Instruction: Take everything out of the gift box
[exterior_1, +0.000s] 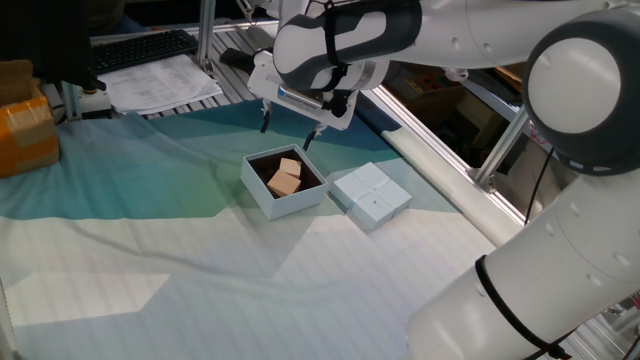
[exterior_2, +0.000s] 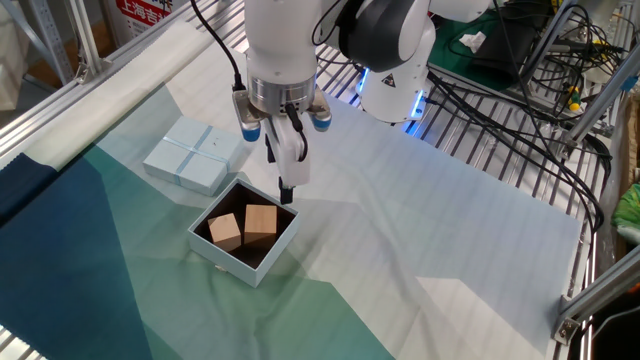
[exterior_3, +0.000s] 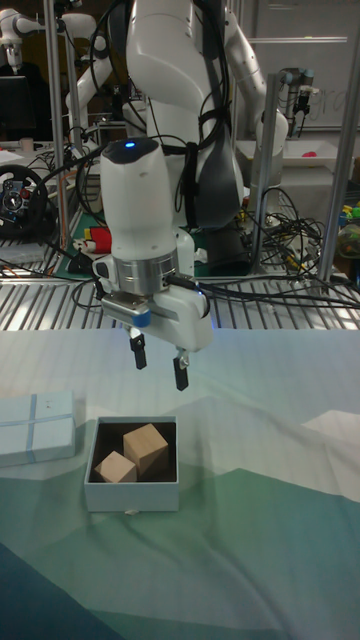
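Tan wooden cubes, both inside gift box (exterior_1: 283, 184): one cube (exterior_3: 146, 448) tilted, other cube (exterior_3: 116, 467) just beside it, touching or nearly so. Nothing taken out yet (whole task left, by my reading). Lid (exterior_2: 191, 154) already off, lying beside box on cloth-covered surface (exterior_2: 420, 240). Hand (exterior_3: 160, 362) hovers above box, fingers apart, empty, not touching cubes. Likely step in hand: lining up for first cube. Left: grasp and lift out each cube.
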